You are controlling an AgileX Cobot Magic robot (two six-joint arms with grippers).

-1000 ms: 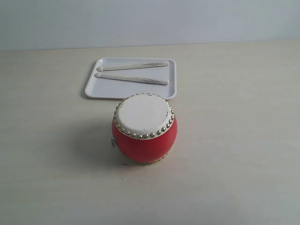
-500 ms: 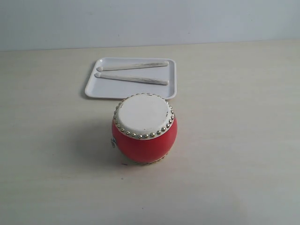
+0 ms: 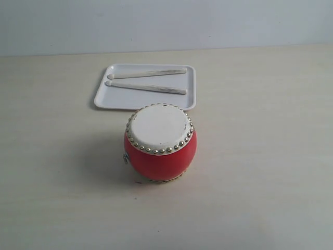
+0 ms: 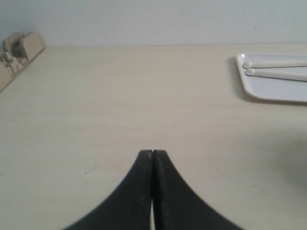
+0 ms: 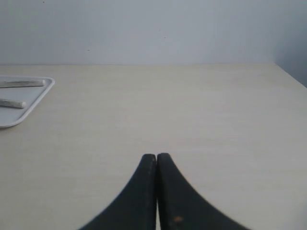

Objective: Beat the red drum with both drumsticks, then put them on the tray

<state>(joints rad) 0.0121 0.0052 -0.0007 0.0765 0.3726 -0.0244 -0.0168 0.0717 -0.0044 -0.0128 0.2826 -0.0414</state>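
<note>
The red drum [image 3: 160, 142] stands upright in the middle of the table, its cream head facing up. Behind it lies the white tray [image 3: 112, 99], with both pale drumsticks [image 3: 148, 87] lying side by side in it, tips to the left. Neither arm shows in the exterior view. In the left wrist view my left gripper [image 4: 152, 152] is shut with nothing in it, over bare table, the tray [image 4: 259, 88] and stick tips [image 4: 247, 65] far off. My right gripper [image 5: 156, 156] is also shut and empty, with the tray's corner [image 5: 33, 108] and stick ends [image 5: 14, 103] in the distance.
A beige fixture [image 4: 19, 50] sits at the table's edge in the left wrist view. A pale wall [image 3: 166, 23] runs behind the table. The table's corner [image 5: 288, 76] shows in the right wrist view.
</note>
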